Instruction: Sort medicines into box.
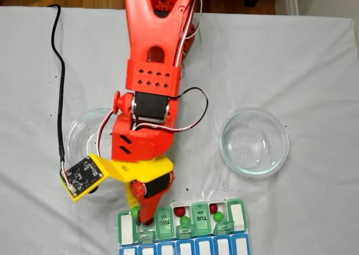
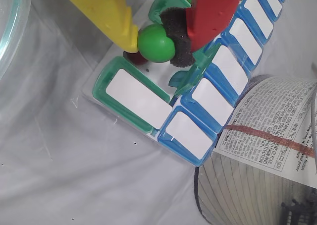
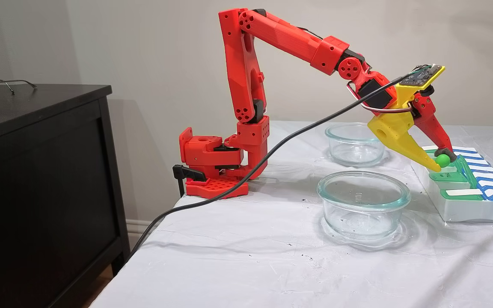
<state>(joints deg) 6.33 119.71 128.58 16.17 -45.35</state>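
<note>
1. Your gripper [image 2: 163, 39] pinches a green pill [image 2: 155, 43] between the yellow finger [image 2: 106, 12] and the black foam pad [image 2: 177, 29] on the red finger. The pill is glossy, round and bright green.
2. In the wrist view the held pill hangs just above an open compartment second from the end of the pill organizer [image 2: 133, 98]. A dark red pill [image 2: 136, 58] peeks out beneath it.
3. The organizer has translucent green lids with white labels and a blue row alongside. In the top-down fixed view it [image 1: 126, 228] sits at the bottom edge, and the lids read THU, WED, TUE.
4. In that view, further right, a red pill [image 1: 179, 212] and a green pill [image 1: 184, 220] lie in one open cell. Another red pill [image 1: 213, 208] and green pill [image 1: 218, 216] lie in a cell further right.
5. Two clear glass bowls stand on the cloth. In the top-down view the left bowl [image 1: 78, 132] is partly under the arm, and the right bowl [image 1: 254, 142] is well apart from it.
6. A wrinkled white tablecloth [image 3: 238, 256] covers the table. A black cable [image 3: 229, 179] trails off its left edge in the side view.
7. In that side view a dark cabinet [image 3: 45, 179] stands left of the table, against a plain pale wall [image 3: 152, 64].
8. At the right of the wrist view, printed paper [image 2: 267, 136] lies beside the organizer.
</note>
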